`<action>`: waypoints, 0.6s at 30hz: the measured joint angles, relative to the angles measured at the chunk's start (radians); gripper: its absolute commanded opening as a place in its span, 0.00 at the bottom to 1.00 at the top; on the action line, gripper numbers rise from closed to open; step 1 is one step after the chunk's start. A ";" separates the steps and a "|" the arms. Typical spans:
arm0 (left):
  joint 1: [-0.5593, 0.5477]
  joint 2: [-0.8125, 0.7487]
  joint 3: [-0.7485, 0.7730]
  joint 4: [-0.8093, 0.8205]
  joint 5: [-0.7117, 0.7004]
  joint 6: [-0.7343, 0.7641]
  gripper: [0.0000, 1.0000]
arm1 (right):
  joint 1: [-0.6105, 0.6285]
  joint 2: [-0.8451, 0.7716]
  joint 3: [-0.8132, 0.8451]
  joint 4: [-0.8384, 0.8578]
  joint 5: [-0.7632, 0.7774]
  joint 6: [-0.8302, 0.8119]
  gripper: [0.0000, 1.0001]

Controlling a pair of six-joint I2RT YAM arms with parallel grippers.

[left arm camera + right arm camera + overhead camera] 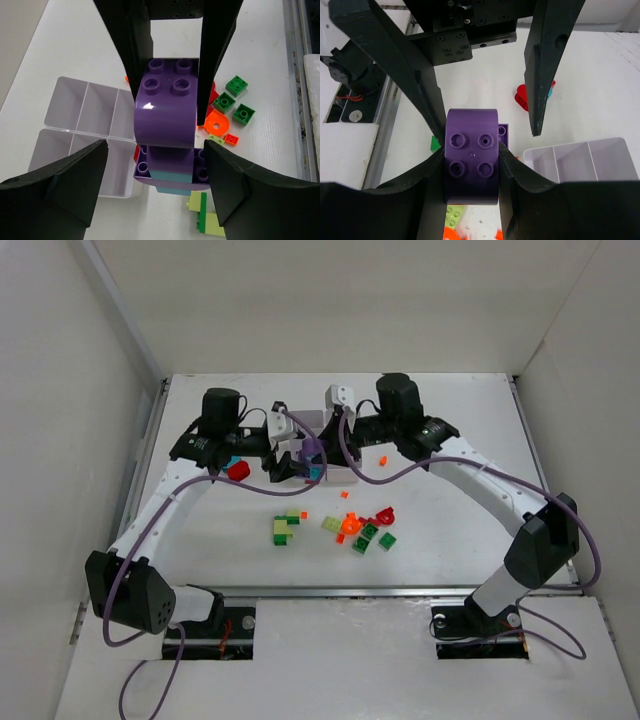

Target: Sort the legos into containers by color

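Note:
A purple lego stack (313,450) hangs above the table beside the containers (340,476). Its top is a curved purple brick (471,150), and my right gripper (471,156) is shut on that brick's sides. Under it sit a teal brick (172,177) and a flat purple piece (142,167). My left gripper (156,145) is open, its jaws standing either side of the stack's lower part with a clear gap on the left side. The white containers (85,130) lie below, their visible compartments empty. Loose legos (365,530) in red, orange and green lie nearer the arms.
A yellow-green and green cluster (288,530) lies left of the loose pile. A red lego (238,470) sits under the left arm and a small orange one (381,458) under the right arm. White walls enclose the table (470,430) on three sides.

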 measured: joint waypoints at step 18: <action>0.023 0.004 -0.013 -0.040 0.059 -0.014 0.16 | 0.023 0.026 0.012 0.014 0.040 0.023 0.00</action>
